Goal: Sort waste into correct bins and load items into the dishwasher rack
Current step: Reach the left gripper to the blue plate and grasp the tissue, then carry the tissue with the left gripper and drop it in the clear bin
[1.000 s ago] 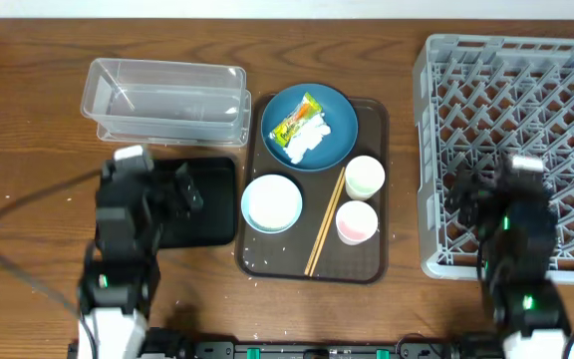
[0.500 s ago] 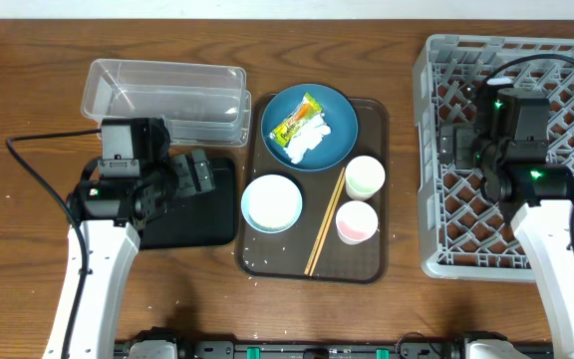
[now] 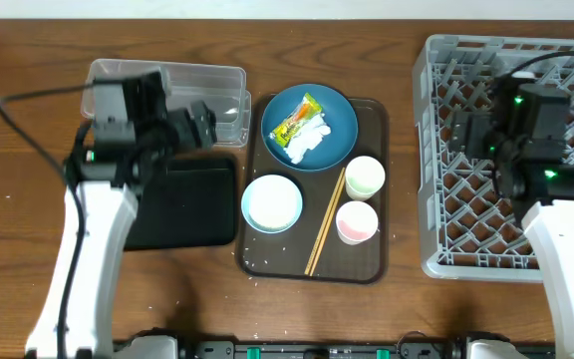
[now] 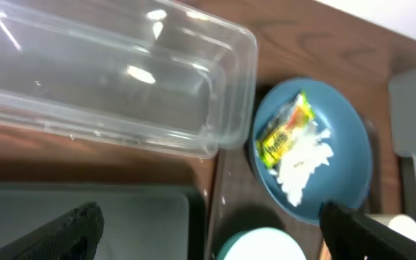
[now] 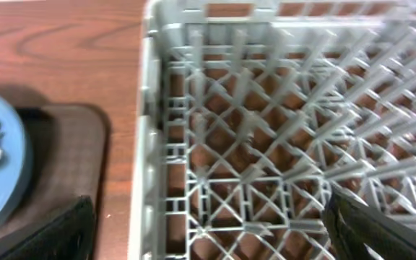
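Note:
A dark-blue dish (image 3: 309,127) on the brown tray holds the snack wrapper (image 3: 297,120) and a white tissue (image 3: 310,138); it also shows in the left wrist view (image 4: 316,152) with the wrapper (image 4: 286,130). A pale-blue bowl (image 3: 271,202), pale-green cup (image 3: 364,177), pink cup (image 3: 356,221) and chopsticks (image 3: 324,223) sit on the tray. The clear tub (image 3: 164,98) and black tray (image 3: 182,204) lie left. My left gripper (image 3: 203,123) is open, empty, over the tub's right end. My right gripper (image 3: 463,135) is open, empty, above the grey rack (image 3: 436,170).
The brown serving tray (image 3: 372,261) sits mid-table between bins and rack. A few white rice grains (image 3: 252,264) lie on its front left corner. The rack's left wall (image 5: 146,144) stands just left of my right gripper. Arm cables trail over the table at left.
My left arm has swung back from the black tray to over the clear tub. My right arm has shifted slightly over the rack's left part. No object has moved.

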Action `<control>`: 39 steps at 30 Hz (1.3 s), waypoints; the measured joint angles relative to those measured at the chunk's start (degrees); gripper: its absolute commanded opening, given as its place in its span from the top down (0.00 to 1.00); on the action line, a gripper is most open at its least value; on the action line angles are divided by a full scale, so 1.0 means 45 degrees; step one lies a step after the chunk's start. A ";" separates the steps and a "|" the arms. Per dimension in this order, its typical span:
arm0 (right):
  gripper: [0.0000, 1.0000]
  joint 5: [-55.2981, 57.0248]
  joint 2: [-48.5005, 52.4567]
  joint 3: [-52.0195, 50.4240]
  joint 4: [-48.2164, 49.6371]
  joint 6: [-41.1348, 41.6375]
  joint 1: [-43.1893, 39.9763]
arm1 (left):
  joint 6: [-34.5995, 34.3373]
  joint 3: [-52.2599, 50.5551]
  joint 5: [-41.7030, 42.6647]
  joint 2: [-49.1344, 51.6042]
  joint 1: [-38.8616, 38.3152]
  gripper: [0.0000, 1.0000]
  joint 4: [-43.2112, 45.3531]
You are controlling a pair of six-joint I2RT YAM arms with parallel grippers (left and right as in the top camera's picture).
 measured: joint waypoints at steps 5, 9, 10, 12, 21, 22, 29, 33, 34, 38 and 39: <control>0.01 -0.0005 -0.0005 0.0010 -0.0034 0.0437 -0.0457 | 0.0131 0.2346 -0.1166 0.2249 -0.0860 0.02 -0.0879; 0.01 -0.0015 -0.0015 0.0010 -0.0146 0.0559 -0.0476 | 0.0908 0.3507 -0.1651 0.3687 -0.2011 0.02 -0.1078; 0.01 -0.0024 -0.0015 0.0010 -0.0180 0.0588 -0.0476 | 0.1185 0.3633 -0.1710 0.3949 -0.2346 0.02 -0.0957; 0.01 -0.0015 -0.0015 0.0010 -0.0262 0.0690 -0.0476 | 0.1676 0.3711 -0.1807 0.4405 -0.3055 0.02 -0.0559; 0.01 -0.0019 -0.0015 0.0010 -0.0418 0.0860 -0.0476 | 0.2555 0.3721 -0.1875 0.6188 -0.5119 0.02 0.0495; 0.01 -0.0019 -0.0015 0.0010 -0.0418 0.0860 -0.0476 | 0.2560 0.3725 -0.1875 0.6407 -0.5173 0.02 0.0539; 0.01 -0.0024 -0.0015 0.0010 -0.0427 0.0860 -0.0476 | 0.2730 0.3725 -0.1894 0.8063 -0.5508 0.06 0.0777; 0.02 -0.0019 -0.0015 0.0010 -0.0432 0.0865 -0.0476 | 0.2749 0.3725 -0.1904 0.8738 -0.5804 0.18 0.0777; 0.02 -0.0024 -0.0015 0.0010 -0.0432 0.0865 -0.0476 | 0.2754 0.3725 -0.1899 0.8830 -0.5882 0.21 0.0777; 0.02 -0.0024 -0.0015 0.0010 -0.0437 0.0865 -0.0476 | 0.2793 0.3725 -0.1875 0.8893 -0.6188 0.43 0.0787; 0.02 -0.0019 -0.0015 0.0010 -0.0437 0.0865 -0.0476 | 0.2817 0.3725 -0.1875 0.8893 -0.6275 0.50 0.0792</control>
